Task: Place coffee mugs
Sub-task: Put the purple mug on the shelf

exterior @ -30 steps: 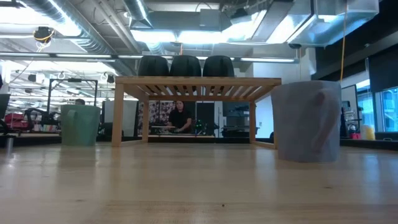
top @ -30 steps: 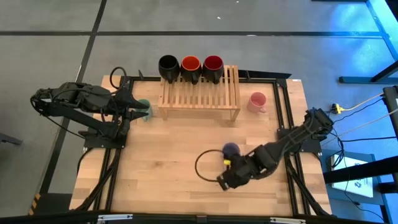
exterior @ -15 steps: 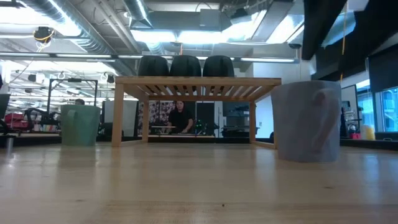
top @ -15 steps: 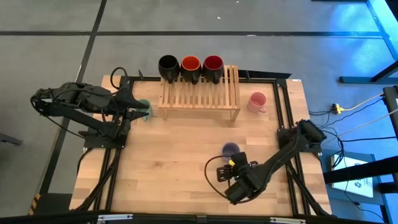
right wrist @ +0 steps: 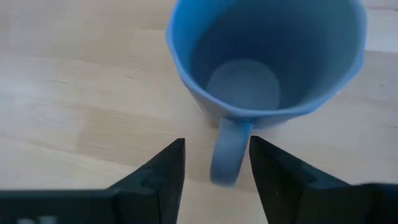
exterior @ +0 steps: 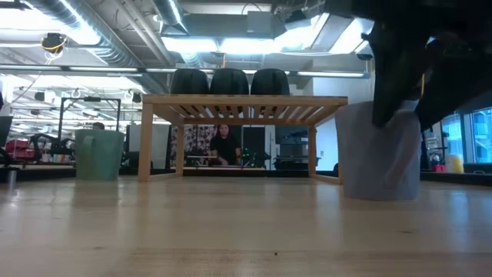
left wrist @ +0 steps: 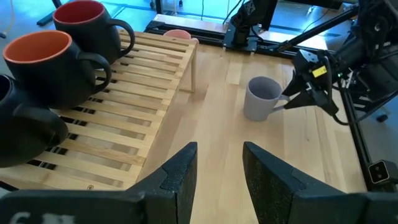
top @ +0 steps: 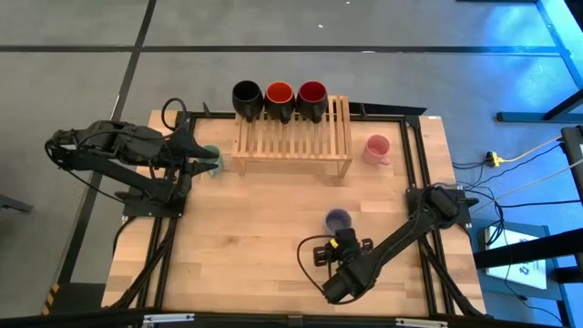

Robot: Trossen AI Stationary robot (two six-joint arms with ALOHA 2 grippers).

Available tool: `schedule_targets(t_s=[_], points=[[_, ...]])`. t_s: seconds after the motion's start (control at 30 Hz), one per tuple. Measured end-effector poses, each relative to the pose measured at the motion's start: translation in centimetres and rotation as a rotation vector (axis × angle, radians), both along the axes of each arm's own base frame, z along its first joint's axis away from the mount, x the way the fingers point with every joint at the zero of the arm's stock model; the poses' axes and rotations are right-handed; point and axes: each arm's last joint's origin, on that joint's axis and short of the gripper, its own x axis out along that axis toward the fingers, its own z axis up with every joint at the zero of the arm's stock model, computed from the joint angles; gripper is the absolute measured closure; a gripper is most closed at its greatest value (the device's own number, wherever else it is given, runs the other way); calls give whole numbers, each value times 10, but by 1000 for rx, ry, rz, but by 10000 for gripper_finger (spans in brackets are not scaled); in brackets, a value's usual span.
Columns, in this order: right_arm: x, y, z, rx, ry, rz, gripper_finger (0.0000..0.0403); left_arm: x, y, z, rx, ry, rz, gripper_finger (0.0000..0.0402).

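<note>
The lavender-grey mug (top: 338, 220) stands upright on the table's near right part. My right gripper (top: 343, 236) is open, just on its near side. In the right wrist view, the right gripper (right wrist: 217, 149) has a finger either side of the mug's handle (right wrist: 229, 155), with a gap showing. My left gripper (top: 202, 161) is open and waits by the green mug (top: 212, 160), which stands left of the rack. The black mug (top: 247, 97), the orange-red mug (top: 278, 97) and the dark red mug (top: 311, 95) sit on the rack's far edge. The pink mug (top: 377, 148) stands right of the rack.
The slatted wooden rack (top: 291, 141) stands at the table's far middle on four legs. A black cable loops in the air by my right wrist (top: 314, 253). Bare wood lies between the rack and the lavender-grey mug. A person (exterior: 224, 145) is in the room far behind.
My right arm has swung its wrist toward the table's near edge and come down. Its gripper now points toward the far edge at the lavender-grey mug's handle and shows in the low view. The mug has stayed in place, now uncovered from above.
</note>
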Motion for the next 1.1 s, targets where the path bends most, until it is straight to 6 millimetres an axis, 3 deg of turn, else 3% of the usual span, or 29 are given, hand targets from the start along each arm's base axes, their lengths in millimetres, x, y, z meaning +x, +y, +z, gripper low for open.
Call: schedule_targets(t_s=[0.2,0.43,0.83,0.93,1.1], points=[[2,2,-11,-18,21,1,282,0,0,0,0,0,0,278],[5,2,-13,-59,-8,28,379,0,0,0,0,0,0,278],[5,2,-12,-66,-18,38,380,0,0,0,41,8,-22,278],[7,-1,3,-72,-28,32,380,0,0,0,41,8,-22,278],[16,-14,50,-133,23,33,380,0,0,0,41,8,-22,278]])
